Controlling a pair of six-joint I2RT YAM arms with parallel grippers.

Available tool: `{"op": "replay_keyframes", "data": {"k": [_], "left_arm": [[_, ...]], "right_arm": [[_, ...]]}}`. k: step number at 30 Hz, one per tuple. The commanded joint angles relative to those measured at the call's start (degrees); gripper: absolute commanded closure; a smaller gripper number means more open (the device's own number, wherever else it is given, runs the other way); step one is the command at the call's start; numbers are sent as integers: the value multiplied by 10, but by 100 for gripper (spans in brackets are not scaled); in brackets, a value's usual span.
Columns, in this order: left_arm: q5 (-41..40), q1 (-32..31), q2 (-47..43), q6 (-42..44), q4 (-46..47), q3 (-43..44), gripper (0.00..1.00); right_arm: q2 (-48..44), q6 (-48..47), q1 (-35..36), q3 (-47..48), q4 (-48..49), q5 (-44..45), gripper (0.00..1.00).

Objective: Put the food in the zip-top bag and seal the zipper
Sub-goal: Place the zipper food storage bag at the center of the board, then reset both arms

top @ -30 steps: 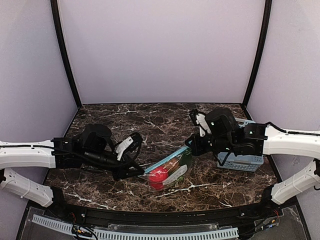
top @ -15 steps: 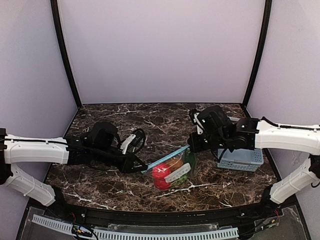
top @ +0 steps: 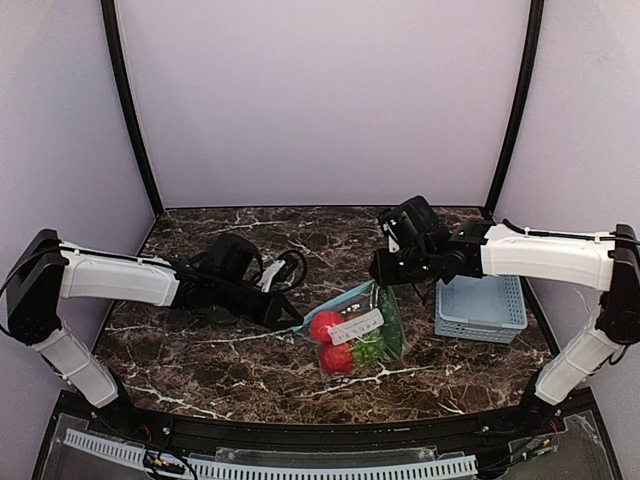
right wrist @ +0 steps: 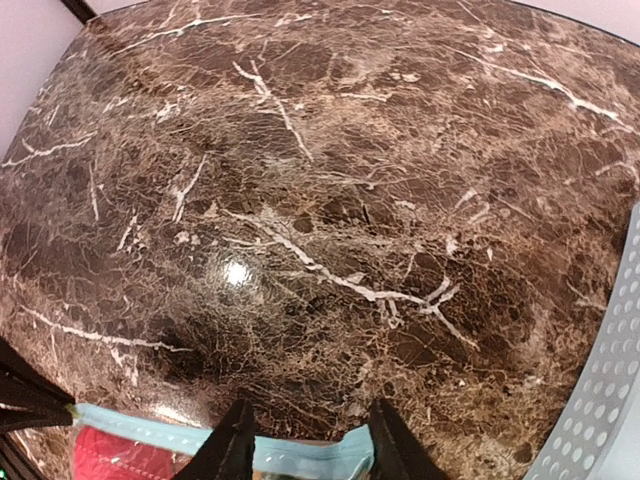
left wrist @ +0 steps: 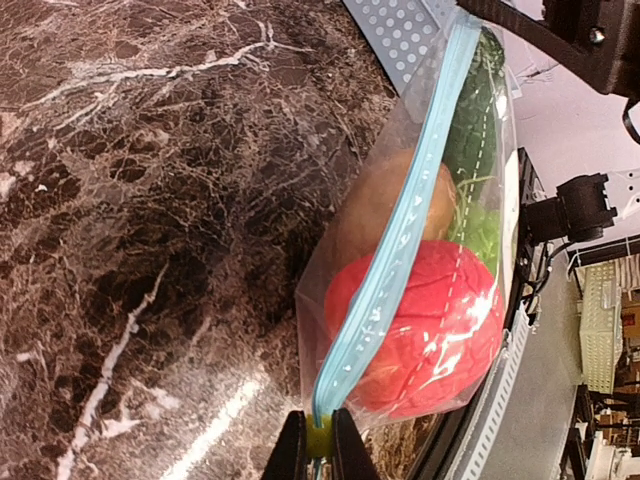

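Dark marble table [top: 200,340] carries the zip-top bag [top: 385,318] at the centre of the top view, with the food [top: 338,342] inside. The left gripper [left wrist: 318,432] is clamped on the lower end of the zipper [left wrist: 400,250]. The right gripper [right wrist: 310,410] is released, its fingers astride the other end.

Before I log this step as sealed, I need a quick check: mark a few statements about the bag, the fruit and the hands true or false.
1. The left hand pinches one end of the zipper. True.
2. A red fruit sits in the blue basket. False: both red fruits are inside the bag.
3. The right hand is clamped shut. False: its fingers stand apart at the zipper.
4. The green grapes are inside the bag. True.
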Motion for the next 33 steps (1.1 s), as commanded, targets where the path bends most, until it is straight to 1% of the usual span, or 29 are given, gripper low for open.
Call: {"op": "replay_keyframes", "data": {"k": [1,2,3,4,5,6,7,8,9,10,12,14,17,19,21,22,27,30,33], "left_arm": [[-26,3,24,33,-41,48,97],[-30,4,27,33,-39,50,93],[-37,4,32,33,-37,55,89],[-40,4,34,32,-37,57,81],[-50,4,36,32,-37,62,76],[-55,4,37,33,-38,64,66],[-63,5,38,36,-38,68,61],[-66,5,37,38,-39,69,53],[-78,6,34,40,-41,71,50],[-84,6,32,41,-42,71,41],[-101,9,21,41,-40,68,32],[-112,14,8,41,-40,63,28],[-123,28,-13,42,-45,56,26],[-133,40,-31,43,-47,46,23],[-145,59,-56,42,-45,28,17],[-148,66,-74,41,-42,13,16],[-143,147,-135,33,-46,-23,13],[-156,198,-180,45,-89,-26,12],[-162,243,-226,58,-123,-24,8]], "right_arm": [[-22,3,-18,-2,42,-43,53],[-29,1,-22,-6,46,-45,45],[-35,-1,-25,-8,46,-46,40],[-40,-4,-28,-11,47,-48,35],[-44,-7,-29,-12,46,-50,31],[-48,-9,-32,-14,46,-52,28],[-53,-12,-34,-17,46,-53,25],[-57,-15,-36,-19,46,-54,23],[-60,-17,-38,-21,46,-55,21],[-65,-19,-39,-25,46,-57,18],[-74,-25,-43,-30,47,-60,14],[-82,-38,-47,-36,51,-65,10],[-91,-63,-56,-44,56,-78,5],[-97,-80,-67,-50,58,-92,4],[-107,-94,-83,-56,59,-106,2],[-113,-100,-93,-61,59,-112,2],[-160,-109,-162,-108,69,-157,1],[-196,-106,-218,-140,77,-181,1],[-231,-108,-265,-168,77,-194,1]]}}
